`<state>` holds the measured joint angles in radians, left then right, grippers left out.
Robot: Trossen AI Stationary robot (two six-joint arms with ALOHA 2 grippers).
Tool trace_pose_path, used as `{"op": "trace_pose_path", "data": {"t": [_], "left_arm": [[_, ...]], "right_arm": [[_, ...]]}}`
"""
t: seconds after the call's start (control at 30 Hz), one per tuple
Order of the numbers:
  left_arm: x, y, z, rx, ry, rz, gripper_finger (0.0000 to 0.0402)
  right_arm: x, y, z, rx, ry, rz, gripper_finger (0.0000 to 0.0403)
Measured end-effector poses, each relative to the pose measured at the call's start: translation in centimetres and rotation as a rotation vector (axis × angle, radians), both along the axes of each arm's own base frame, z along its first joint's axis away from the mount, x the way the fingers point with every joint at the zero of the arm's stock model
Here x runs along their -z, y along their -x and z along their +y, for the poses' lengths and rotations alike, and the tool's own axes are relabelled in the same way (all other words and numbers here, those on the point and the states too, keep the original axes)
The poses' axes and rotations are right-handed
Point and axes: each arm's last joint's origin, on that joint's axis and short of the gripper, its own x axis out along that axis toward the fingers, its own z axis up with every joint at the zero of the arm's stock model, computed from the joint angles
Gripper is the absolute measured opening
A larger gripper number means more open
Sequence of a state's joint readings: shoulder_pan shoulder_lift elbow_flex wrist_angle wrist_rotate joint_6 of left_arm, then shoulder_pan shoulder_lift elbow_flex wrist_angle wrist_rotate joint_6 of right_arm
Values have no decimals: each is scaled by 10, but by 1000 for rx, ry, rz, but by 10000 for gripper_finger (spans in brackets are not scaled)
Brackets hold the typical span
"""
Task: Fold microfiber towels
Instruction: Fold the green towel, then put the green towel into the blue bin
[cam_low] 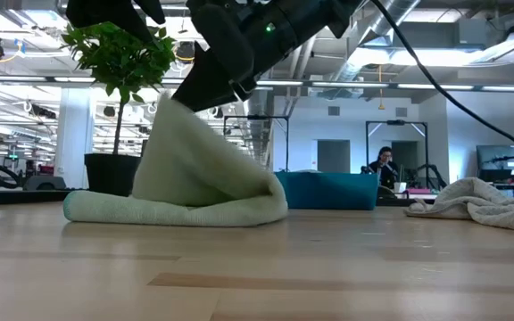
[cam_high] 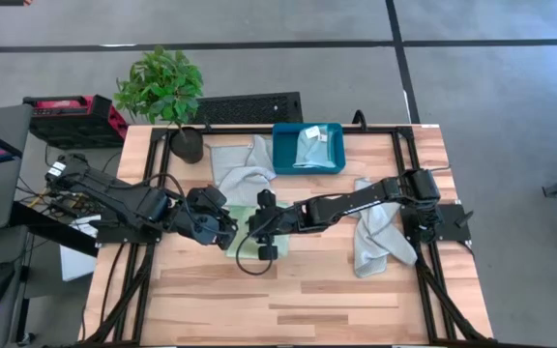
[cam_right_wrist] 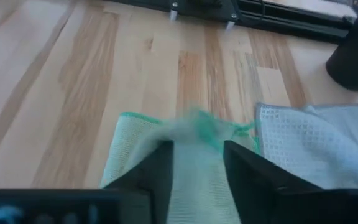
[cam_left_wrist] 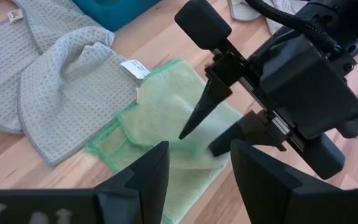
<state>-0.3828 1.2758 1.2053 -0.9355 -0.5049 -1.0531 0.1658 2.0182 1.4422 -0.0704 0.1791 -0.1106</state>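
Observation:
The light green towel (cam_high: 243,232) lies mid-table, one part pulled up into a peak (cam_low: 172,116). My right gripper (cam_right_wrist: 197,149) reaches in from the table's right and is opening on it; it also shows in the left wrist view (cam_left_wrist: 204,140). My left gripper (cam_left_wrist: 197,155) is open just left of it, above the towel, touching nothing. A pale grey towel (cam_high: 242,169) lies crumpled beyond the green one. A second pale grey towel (cam_high: 380,232) lies at the right. A light blue towel (cam_high: 312,147) lies in the teal bin (cam_high: 283,155). My right gripper is letting go of a bunched part of the green towel (cam_right_wrist: 197,127) between its two fingers. The fingers slant down from the table's right. The just-released part stands up as a peak below the fingers, and the towel's lower part (cam_low: 150,212) rests on the table.
A potted plant (cam_high: 187,143) stands at the far left, close to the grey towel. The teal bin (cam_low: 328,192) stands at the far middle. Bare wood (cam_high: 288,300) lies toward the near edge. A person sits in the room behind the table.

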Motion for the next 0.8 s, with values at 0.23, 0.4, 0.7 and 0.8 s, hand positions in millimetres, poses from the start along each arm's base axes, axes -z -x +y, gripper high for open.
{"op": "trace_pose_path", "data": {"t": [0.23,0.4,0.7,0.8], "left_arm": [[0,0,0,-1,3,0,164],[0,0,0,4,10,4,164],[0,0,0,2,12,4,164],[0,0,0,2,12,4,164]], "right_arm": [[-4,2,5,58,-97,-10,223],[-27,19,-9,204,-232,60,228],[-40,60,-68,635,-678,376,215],[-21,58,-82,751,-737,419,215]]}}
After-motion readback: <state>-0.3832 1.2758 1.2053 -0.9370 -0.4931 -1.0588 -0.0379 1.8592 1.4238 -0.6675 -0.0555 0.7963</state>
